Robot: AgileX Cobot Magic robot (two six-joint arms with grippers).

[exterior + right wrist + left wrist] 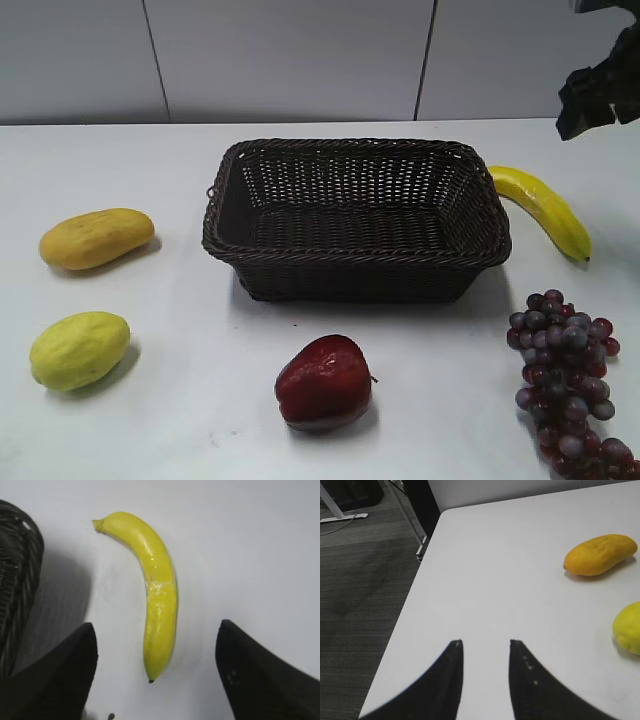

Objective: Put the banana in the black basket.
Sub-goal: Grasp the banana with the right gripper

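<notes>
The right gripper (155, 650) hangs above the banana (159, 595) with its jaws spread wide — nothing held. The banana lies on the white table (200, 400) just beside the black basket (355, 220), at its right end. Left gripper (485, 652) — parted, empty, above the table's edge.

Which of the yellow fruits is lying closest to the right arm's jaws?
The banana, the long curved one right of the black basket. It lies below the open right gripper jaws; the two oval fruits sit far left.
</notes>
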